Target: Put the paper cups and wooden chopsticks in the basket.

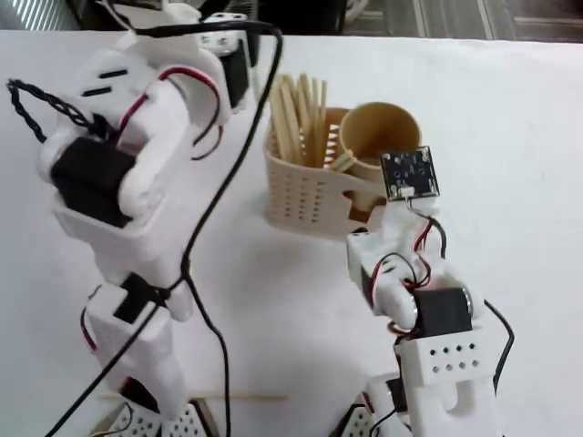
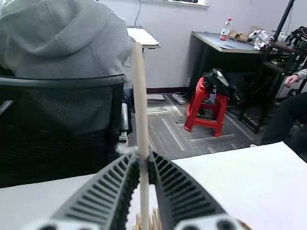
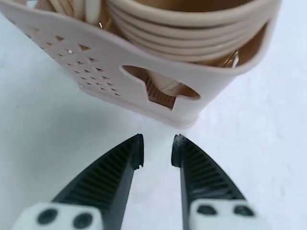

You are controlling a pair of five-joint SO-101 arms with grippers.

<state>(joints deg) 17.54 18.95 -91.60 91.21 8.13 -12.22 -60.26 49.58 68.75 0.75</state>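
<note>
A: What has the left gripper got?
B: One wooden chopstick — pinched upright between its black ribbed fingers.
A: And beyond it?
B: The white table, then far off a black chair and a red stool.

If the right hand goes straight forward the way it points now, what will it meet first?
Probably the side wall of the basket, straight ahead. The right hand is open, and some bare table seems to lie between them.
</note>
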